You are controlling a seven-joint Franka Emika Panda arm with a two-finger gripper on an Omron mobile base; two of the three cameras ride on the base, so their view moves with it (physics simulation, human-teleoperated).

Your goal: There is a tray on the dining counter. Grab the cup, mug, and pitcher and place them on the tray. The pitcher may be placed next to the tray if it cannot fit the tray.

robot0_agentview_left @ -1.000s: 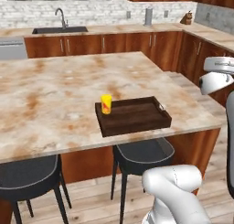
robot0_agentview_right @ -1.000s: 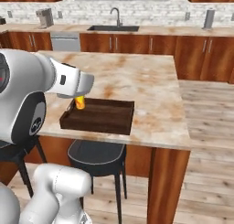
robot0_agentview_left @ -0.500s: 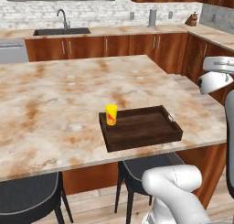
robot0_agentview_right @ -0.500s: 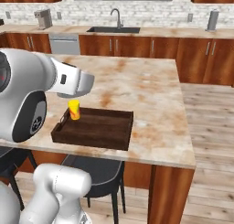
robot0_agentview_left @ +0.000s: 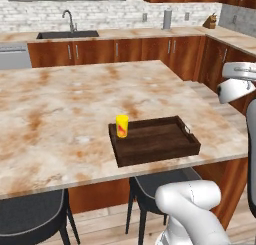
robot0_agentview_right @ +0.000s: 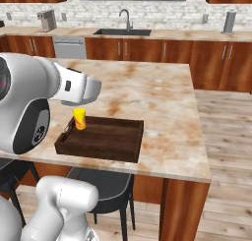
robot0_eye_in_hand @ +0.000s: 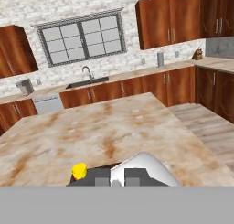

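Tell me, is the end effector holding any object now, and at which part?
Nothing seems held: the cup stands alone on the tray. The end effector itself is shut.

White brick wall (robot0_eye_in_hand: 91, 8), paned window (robot0_eye_in_hand: 80, 42) above sink (robot0_agentview_left: 67, 34); brown cabinets (robot0_agentview_right: 147, 50) below; plank floor (robot0_agentview_right: 229, 151).

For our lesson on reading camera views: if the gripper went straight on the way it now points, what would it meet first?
Likely the beige, rust-veined marble dining counter top, which it points low across; otherwise the brown wooden cabinets below the sink. Depth is unclear.
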